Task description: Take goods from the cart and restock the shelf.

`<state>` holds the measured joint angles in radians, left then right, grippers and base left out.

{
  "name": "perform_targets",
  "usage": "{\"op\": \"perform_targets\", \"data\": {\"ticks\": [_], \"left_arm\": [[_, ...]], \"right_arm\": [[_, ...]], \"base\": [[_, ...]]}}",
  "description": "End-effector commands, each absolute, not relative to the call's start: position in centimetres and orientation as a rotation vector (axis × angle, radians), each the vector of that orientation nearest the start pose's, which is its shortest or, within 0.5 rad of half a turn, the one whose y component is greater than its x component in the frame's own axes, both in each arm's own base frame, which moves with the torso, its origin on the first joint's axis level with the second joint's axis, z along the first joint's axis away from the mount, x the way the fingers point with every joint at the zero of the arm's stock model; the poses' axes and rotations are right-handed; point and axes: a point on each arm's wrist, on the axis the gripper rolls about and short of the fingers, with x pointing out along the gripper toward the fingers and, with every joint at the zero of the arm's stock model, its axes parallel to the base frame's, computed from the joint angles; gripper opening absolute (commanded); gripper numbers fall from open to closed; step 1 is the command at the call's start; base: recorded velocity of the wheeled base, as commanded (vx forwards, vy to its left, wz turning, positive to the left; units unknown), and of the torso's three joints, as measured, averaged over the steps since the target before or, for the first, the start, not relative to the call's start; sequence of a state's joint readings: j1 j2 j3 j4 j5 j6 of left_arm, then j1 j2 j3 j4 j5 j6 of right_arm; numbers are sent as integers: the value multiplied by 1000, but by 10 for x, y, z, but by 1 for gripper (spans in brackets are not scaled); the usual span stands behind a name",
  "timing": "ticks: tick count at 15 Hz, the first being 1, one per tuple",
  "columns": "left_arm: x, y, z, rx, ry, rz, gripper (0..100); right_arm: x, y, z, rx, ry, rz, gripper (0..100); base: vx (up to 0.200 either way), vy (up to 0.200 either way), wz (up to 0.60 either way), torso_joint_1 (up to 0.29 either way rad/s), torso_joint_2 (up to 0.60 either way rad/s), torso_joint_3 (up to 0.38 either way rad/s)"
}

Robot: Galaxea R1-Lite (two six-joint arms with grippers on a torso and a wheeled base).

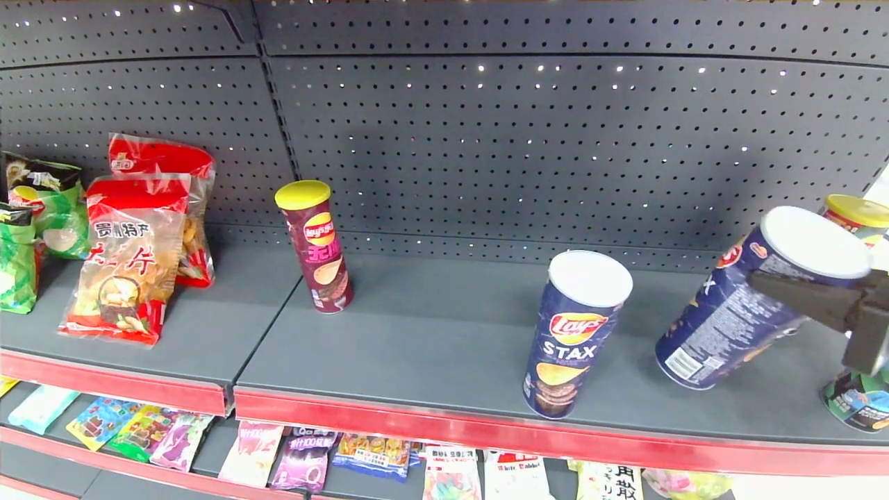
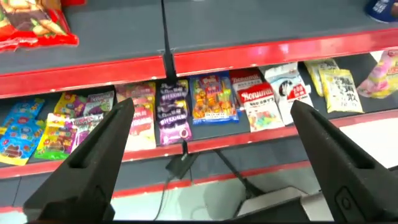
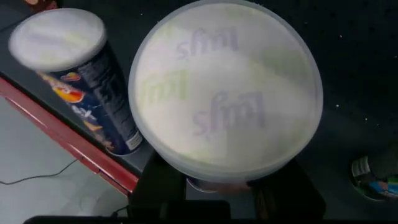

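My right gripper [image 1: 799, 292] is shut on a blue chip can [image 1: 729, 312] with a white lid [image 3: 227, 102]. It holds the can tilted over the right part of the grey shelf [image 1: 430, 347], the base low near the shelf surface. A second blue chip can [image 1: 576, 333] stands upright to its left near the red front edge, and shows as the second blue can [image 3: 81, 81] in the right wrist view. A maroon can [image 1: 316, 243] with a yellow lid stands farther left. My left gripper [image 2: 211, 109] hangs open and empty in front of the lower shelf.
Red snack bags [image 1: 132, 257] and green bags [image 1: 28, 229] fill the shelf's left section. Two more cans [image 1: 858, 212] [image 1: 858, 399] stand at the far right by the held can. Candy packets [image 2: 211, 99] line the lower shelf. Open shelf space lies between the maroon and blue cans.
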<state>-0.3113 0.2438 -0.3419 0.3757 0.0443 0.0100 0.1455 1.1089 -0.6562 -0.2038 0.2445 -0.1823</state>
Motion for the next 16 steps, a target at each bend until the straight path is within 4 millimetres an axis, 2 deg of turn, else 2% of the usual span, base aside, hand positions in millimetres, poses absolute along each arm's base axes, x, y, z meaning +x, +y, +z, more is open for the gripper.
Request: {"op": "perform_targets", "data": {"ticks": [1, 5, 9, 13, 16], "left_arm": [[-38, 13, 114, 49, 200, -261, 100], [-41, 14, 93, 47, 174, -264, 100], [-40, 14, 91, 49, 181, -271, 100], [-40, 14, 91, 48, 183, -268, 100], [-39, 14, 91, 49, 190, -271, 100]], "right_arm": [[218, 38, 235, -173, 288, 402, 0], [251, 51, 235, -174, 301, 446, 0], [267, 65, 228, -154, 317, 601, 0], [296, 72, 216, -171, 275, 603, 0], [307, 75, 212, -172, 259, 597, 0]], "base": [[0, 0, 0, 0, 0, 0], [0, 0, 0, 0, 0, 0], [0, 0, 0, 0, 0, 0], [0, 0, 0, 0, 0, 0], [0, 0, 0, 0, 0, 0]]}}
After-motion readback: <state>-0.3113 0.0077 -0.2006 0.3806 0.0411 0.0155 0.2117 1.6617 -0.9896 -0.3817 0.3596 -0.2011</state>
